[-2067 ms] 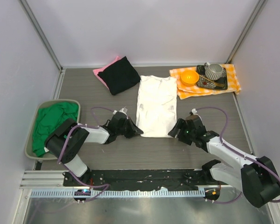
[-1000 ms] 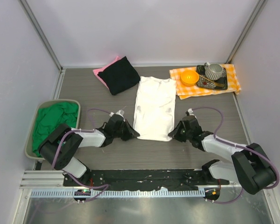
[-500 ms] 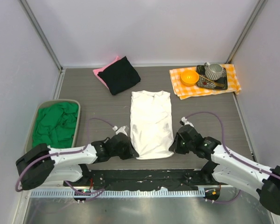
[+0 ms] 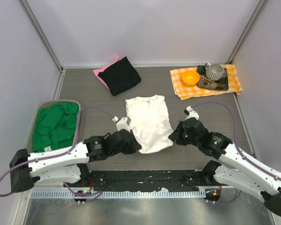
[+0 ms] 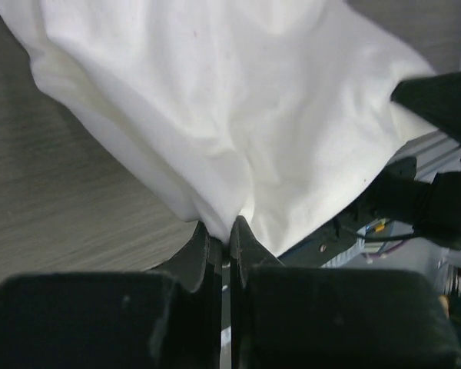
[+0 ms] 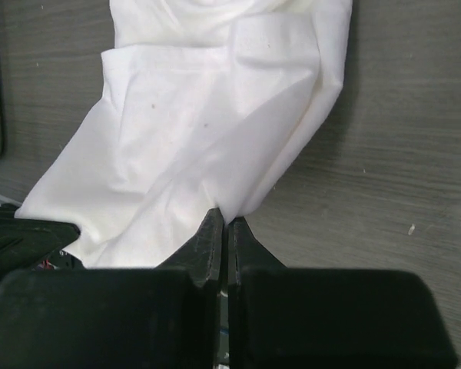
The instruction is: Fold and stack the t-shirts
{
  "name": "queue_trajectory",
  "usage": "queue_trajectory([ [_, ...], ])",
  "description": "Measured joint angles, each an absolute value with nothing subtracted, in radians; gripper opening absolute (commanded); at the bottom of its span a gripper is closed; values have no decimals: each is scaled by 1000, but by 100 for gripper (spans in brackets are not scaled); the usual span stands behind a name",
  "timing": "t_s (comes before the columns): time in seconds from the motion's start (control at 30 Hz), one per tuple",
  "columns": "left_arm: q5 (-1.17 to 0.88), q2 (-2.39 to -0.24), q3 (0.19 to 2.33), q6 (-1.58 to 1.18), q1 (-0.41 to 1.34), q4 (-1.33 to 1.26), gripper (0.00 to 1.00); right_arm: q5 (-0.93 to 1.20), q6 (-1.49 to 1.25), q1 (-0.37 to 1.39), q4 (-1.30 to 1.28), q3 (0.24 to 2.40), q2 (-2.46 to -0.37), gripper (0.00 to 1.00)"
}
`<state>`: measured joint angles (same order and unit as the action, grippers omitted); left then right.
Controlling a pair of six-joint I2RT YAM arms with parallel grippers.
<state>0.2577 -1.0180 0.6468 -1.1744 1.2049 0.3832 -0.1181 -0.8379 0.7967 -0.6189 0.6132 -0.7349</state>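
We find the left gripper (image 5: 229, 229) closed to a hairline, its fingers pinching the near left corner of the white t-shirt (image 4: 149, 124). The cloth gathers into a small peak right at the tips. The right gripper (image 6: 224, 221) is pressed together in the same way, with the near right corner of the same garment nipped between its fingers.

The near edge of the shirt spans the two grips and looks raised off the table (image 4: 201, 110). The far part, with the collar at 12 o'clock, lies creased on the surface. The garment sits about mid-table, slightly askew, its near end swung toward 5 o'clock.

At 11 o'clock from the white shirt we note a folded black t-shirt (image 4: 123, 75) lying on a pink t-shirt (image 4: 102, 73), of which only an edge shows. At 9 o'clock a green t-shirt (image 4: 54, 126) lies crumpled in a grey bin (image 4: 56, 101) at the table's left edge.

At 2 o'clock an orange-and-white checked cloth (image 4: 232, 77) carries an orange bowl (image 4: 190, 78) and a dark tray (image 4: 210, 86) with a cup (image 4: 215, 71) on it. These are well apart from both grippers.
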Motion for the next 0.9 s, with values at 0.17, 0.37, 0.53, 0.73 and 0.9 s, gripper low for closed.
queue_trajectory([
  [0.17, 266, -1023, 782, -1064, 1047, 443, 0, -189, -799, 797, -580, 746, -894, 1],
  [0.37, 209, -1105, 873, -956, 843, 459, 0, -247, -755, 772, -538, 899, -1075, 1],
  [0.53, 127, -1205, 888, -904, 704, 423, 0, -225, -731, 656, -469, 984, -1217, 1],
  [0.73, 35, -1346, 934, -886, 607, 337, 0, -146, -712, 526, -416, 1048, -1361, 1],
  [0.9, -30, -1455, 1030, -873, 537, 300, 0, -88, -709, 450, -377, 1111, -1477, 1],
])
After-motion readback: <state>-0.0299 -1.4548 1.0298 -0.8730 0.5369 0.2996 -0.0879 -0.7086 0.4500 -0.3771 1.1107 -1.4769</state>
